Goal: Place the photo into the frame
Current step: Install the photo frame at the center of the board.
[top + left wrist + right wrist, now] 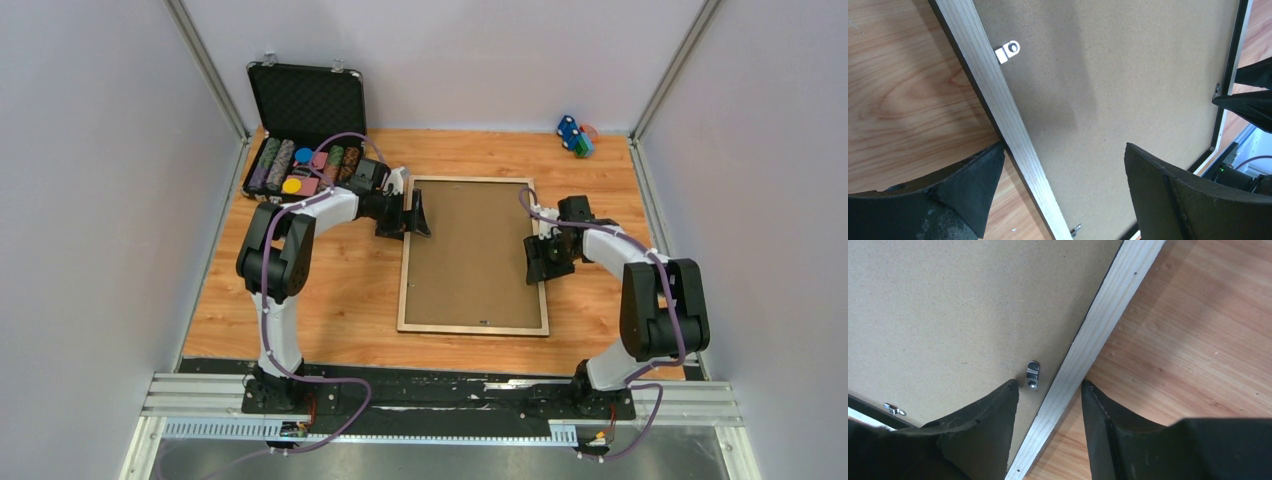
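The frame (403, 270) lies flat in the middle of the table, pale wood side up, with the plain brown backing board (470, 250) filling it. The photo is hidden. My left gripper (412, 215) is open and straddles the frame's left rail (998, 95), one finger on the table and one over the board (1108, 75). My right gripper (538, 260) is open and straddles the right rail (1103, 310), its outer finger close against the rail's outer edge. In the wrist views the left gripper (1064, 147) and the right gripper (1048, 382) hold nothing.
Small metal turn clips (1008, 50) (1033, 374) sit along the board's edges. An open black chip case (305, 130) with coloured chips stands at the back left, close behind the left arm. Small toy cars (574, 135) lie at the back right. Walls enclose the table.
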`<action>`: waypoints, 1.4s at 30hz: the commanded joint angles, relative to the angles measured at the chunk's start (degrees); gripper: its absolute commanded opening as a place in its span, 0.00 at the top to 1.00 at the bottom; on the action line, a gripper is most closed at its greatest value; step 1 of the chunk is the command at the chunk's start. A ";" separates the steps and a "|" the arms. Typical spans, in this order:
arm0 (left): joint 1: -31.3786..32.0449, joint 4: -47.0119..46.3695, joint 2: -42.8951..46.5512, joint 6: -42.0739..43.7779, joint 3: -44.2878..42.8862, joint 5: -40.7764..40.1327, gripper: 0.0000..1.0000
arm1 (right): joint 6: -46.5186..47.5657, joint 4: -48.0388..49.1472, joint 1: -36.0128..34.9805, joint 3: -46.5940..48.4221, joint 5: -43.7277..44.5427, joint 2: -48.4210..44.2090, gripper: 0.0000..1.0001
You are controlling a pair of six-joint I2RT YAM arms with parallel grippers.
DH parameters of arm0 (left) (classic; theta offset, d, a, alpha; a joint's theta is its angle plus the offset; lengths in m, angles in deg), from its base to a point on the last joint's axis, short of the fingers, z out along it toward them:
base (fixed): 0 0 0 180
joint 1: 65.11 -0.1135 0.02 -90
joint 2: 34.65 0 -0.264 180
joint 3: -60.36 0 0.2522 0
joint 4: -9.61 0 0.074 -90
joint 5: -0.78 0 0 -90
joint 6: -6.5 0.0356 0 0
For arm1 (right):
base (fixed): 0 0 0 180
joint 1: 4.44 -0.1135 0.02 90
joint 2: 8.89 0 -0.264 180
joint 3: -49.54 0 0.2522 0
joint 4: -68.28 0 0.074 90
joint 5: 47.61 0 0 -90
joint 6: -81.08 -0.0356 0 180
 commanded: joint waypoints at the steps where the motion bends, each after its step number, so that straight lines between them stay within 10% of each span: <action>1: 0.80 5.33 -5.20 1.42 2.38 -1.28 0.00 | -1.75 1.43 -0.37 0.66 1.54 1.52 0.52; 42: 0.56 5.51 -6.44 1.70 2.17 -0.62 0.00 | -6.31 -1.08 4.50 7.74 2.43 10.68 0.65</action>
